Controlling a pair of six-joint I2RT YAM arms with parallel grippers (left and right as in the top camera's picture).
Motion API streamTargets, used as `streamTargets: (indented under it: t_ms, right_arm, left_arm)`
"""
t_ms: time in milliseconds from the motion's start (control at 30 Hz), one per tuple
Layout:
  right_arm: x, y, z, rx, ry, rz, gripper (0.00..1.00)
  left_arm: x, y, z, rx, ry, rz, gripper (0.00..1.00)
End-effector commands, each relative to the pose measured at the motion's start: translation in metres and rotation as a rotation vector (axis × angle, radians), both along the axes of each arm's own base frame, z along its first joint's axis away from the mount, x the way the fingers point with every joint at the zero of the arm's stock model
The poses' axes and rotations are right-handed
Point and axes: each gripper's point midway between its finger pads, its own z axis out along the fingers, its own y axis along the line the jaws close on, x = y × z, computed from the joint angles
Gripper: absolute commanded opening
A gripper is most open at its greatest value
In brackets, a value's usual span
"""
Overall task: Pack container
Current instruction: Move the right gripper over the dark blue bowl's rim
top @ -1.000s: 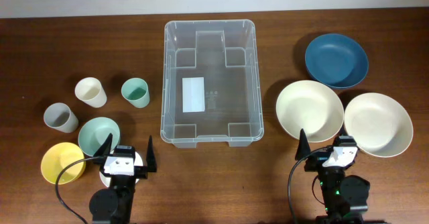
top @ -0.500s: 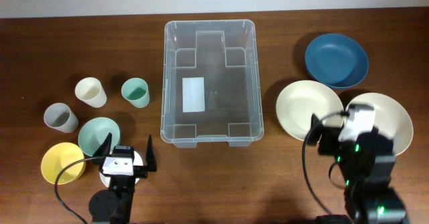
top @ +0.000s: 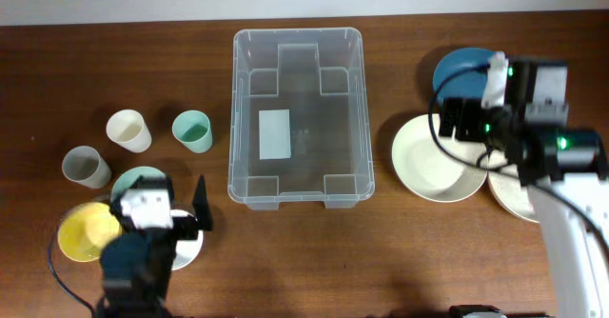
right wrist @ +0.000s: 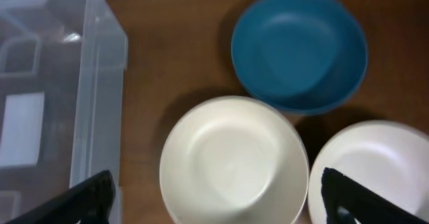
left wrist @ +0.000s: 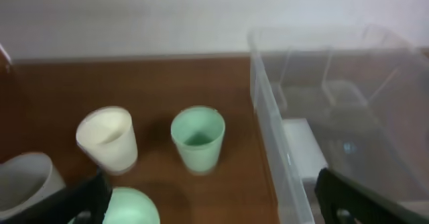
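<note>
The container [top: 319, 151] stands in the middle of the table [top: 381, 261], a little closer to the far edge than to the near edge. Its long axis runs from the near edge toward the far edge, and the open side looks up. It is a big rectangular bin of clear plastic with a rounded rim and moulded steps in the base. A white label [top: 275, 133] shows flat at its floor.

The left gripper [left wrist: 211, 184] hangs over the near left part of the table. The container is to its right and farther away, apart from both fingers. The jaws stand wide apart and hold nothing.

The right gripper [right wrist: 218, 180] hangs to the right of the container, above a cream bowl [top: 428, 161]. In the right wrist view the clear wall is at the side of one finger, without touching. These jaws are also wide apart, with nothing between them.

Left of the container stand three smooth round cups: a cream cup [top: 127, 129], a green cup [top: 193, 130] and a grey cup [top: 87, 167]. Nearer the left arm lie a pale green bowl [top: 133, 180] and a yellow bowl [top: 81, 234]. At the right side there are a blue bowl [top: 466, 70] and a second cream bowl [top: 509, 202], both shallow and round, partly hidden by the right arm.
</note>
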Motion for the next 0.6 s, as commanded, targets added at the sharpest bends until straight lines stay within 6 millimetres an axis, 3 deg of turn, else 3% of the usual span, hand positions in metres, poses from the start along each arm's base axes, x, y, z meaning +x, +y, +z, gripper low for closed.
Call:
streamTargets:
  t_ms: [0, 133, 233, 333, 567]
  right_arm:
    - [0.030, -0.017, 0.017, -0.076, -0.024, -0.047, 0.93]
    - [0.068, -0.031, 0.017, -0.133, 0.010, -0.091, 0.91]
    - [0.090, -0.034, 0.000, -0.144, 0.072, -0.095, 0.91]
    - [0.115, -0.033, -0.037, -0.146, 0.158, -0.085, 0.90]
    - [0.150, -0.034, -0.115, -0.223, 0.255, -0.088, 0.86]
  left_arm:
    - [0.020, 0.001, 0.011, -0.006, 0.130, 0.012, 1.00]
    - [0.043, 0.000, -0.001, 0.005, 0.424, 0.013, 1.00]
    - [0.053, -0.001, -0.012, 0.012, 0.581, 0.013, 1.00]
    - [0.067, -0.004, -0.031, 0.007, 0.689, 0.002, 1.00]
    - [0.074, -0.007, -0.065, -0.001, 0.802, -0.011, 1.00]
